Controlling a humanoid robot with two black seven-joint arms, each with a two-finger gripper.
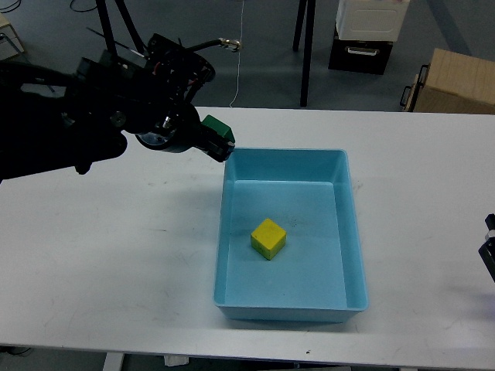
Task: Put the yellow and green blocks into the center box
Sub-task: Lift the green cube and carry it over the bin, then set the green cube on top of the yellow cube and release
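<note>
A yellow block (pixel 268 238) lies inside the light blue box (pixel 232 170) in the middle of the white table. My left gripper (pixel 219 139) is shut on a green block (pixel 216 127) and holds it in the air just beyond the box's far left corner. My right arm (pixel 488 251) shows only as a dark part at the right edge of the view; its fingers cannot be told apart.
The white table (pixel 116 263) runs across the view. Beyond its far edge stand black stand legs (pixel 306 54), a cardboard box (pixel 456 81) and a white and black unit (pixel 370 31) on the floor.
</note>
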